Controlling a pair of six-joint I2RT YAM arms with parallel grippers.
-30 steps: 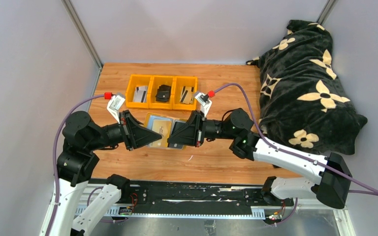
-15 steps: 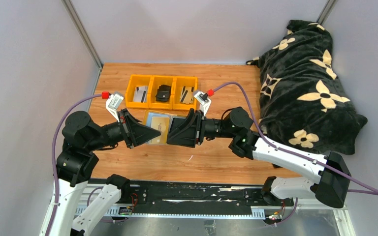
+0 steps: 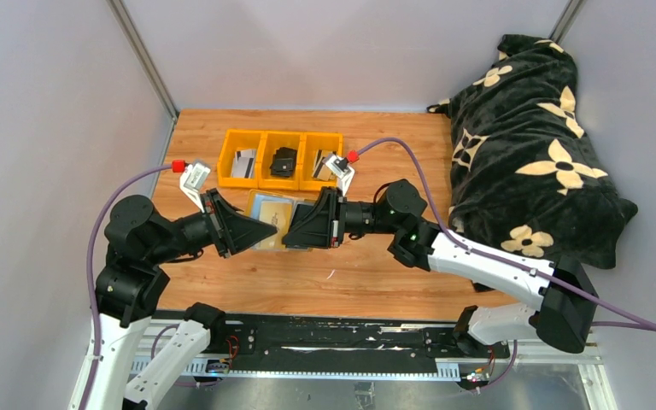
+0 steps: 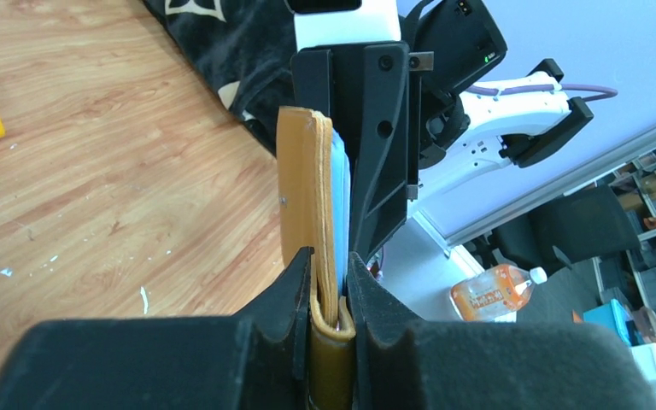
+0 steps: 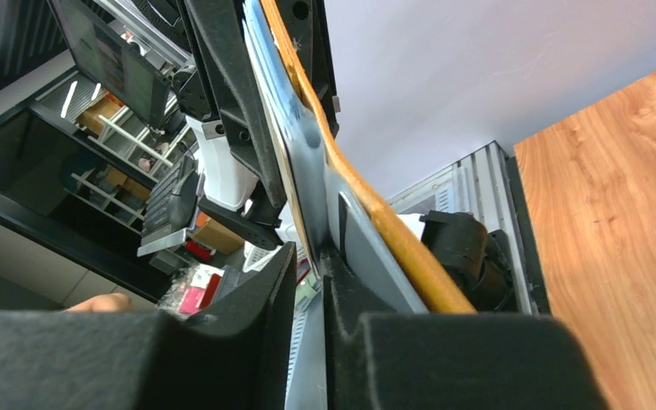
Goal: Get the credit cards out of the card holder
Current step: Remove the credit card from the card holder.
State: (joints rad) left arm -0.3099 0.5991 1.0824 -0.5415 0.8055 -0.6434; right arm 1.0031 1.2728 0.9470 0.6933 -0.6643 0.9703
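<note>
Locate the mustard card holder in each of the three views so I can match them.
Top external: the card holder is left of centre, just below the yellow bins in the picture.
Left wrist: edge-on and upright at centre.
Right wrist: a slanted mustard edge, right of centre.
Shared landmark: the wooden table.

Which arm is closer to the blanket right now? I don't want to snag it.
Right. The right arm reaches in from the blanket's side, its elbow close beside it; the left arm is across the table, beyond the card holder.
</note>
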